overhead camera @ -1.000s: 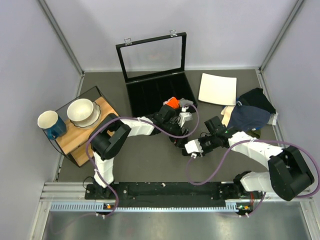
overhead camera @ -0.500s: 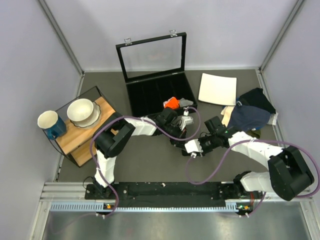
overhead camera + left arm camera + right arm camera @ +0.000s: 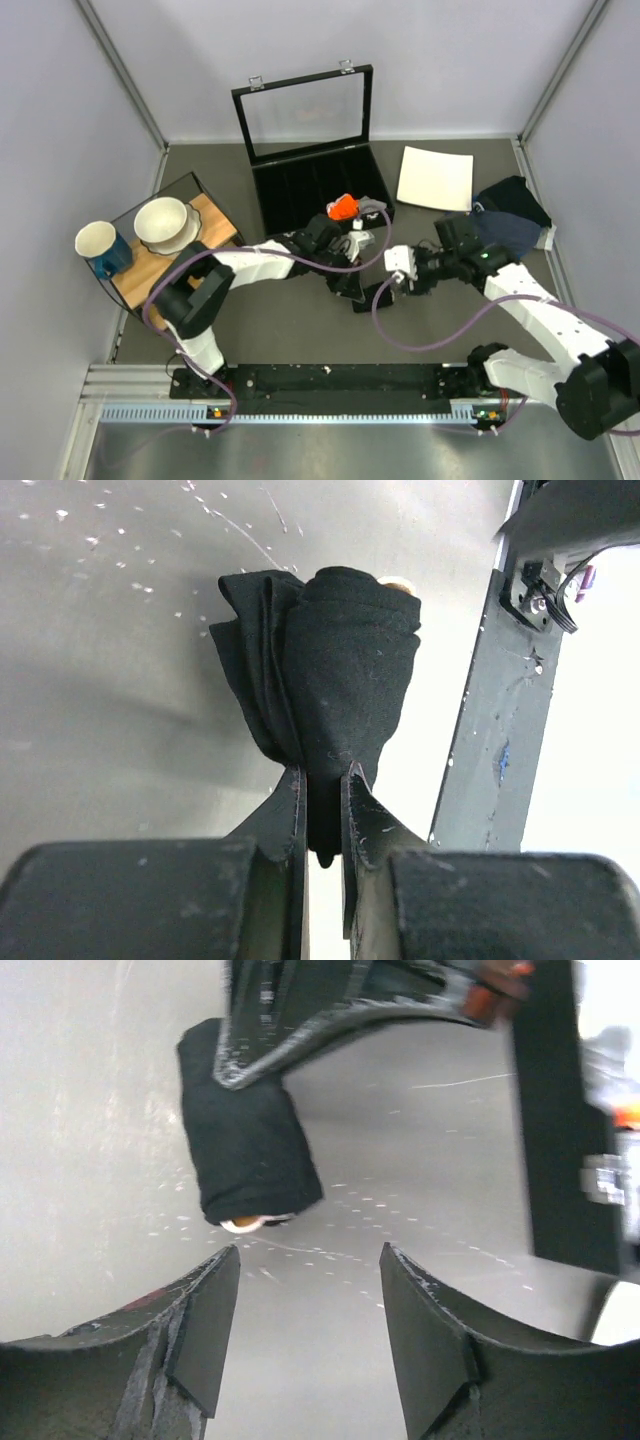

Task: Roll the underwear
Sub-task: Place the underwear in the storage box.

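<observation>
Right tool [image 3: 310,1252] has backed off the underwear [image 3: 250,1150].

At mid-counter [image 3: 290,325], left end effector [image 3: 322,780] pinches the underwear [image 3: 345,660]; right end effector [image 3: 310,1260] gapes wide, facing it.

On desk [image 3: 280,325], approx count: 1 rolled underwear [image 3: 345,660], 1 black case [image 3: 315,180] w/ glass lid, 1 white plate [image 3: 435,178], 1 orange roll [image 3: 343,207], 1 navy garment [image 3: 500,235], 1 bowl [image 3: 163,220], 1 mug [image 3: 100,245], 1 wood board [image 3: 150,278].
</observation>
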### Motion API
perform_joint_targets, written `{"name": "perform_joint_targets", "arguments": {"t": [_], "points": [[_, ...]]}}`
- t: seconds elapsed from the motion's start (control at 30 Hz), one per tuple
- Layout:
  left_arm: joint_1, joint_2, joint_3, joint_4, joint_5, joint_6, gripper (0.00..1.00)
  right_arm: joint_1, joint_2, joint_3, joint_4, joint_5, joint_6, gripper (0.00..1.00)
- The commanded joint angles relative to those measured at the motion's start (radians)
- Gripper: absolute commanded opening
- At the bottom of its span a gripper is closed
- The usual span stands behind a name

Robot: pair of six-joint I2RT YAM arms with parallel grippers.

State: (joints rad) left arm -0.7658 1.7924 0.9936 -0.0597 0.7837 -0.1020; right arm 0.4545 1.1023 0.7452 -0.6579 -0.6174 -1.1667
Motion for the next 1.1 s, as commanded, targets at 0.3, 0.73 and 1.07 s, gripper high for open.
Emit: {"name": "perform_joint_targets", "arguments": {"t": [0.3,0.73,1.07], "points": [[0.247,-0.399,0.034,-0.255,-0.179,0.034,0.00,-0.186,-0.186,0.094,-0.039,-0.162,0.340,0.64],[0.427,-0.167,0.441,-0.500,-0.521,0.145,0.00,-0.185,-0.200,0.082,-0.028,-0.157,0.363,0.65],[0.427,0.015,0.556,-0.532,-0.621,0.139,0.00,-0.185,-0.199,0.077,-0.023,-0.131,0.361,0.66]]}}
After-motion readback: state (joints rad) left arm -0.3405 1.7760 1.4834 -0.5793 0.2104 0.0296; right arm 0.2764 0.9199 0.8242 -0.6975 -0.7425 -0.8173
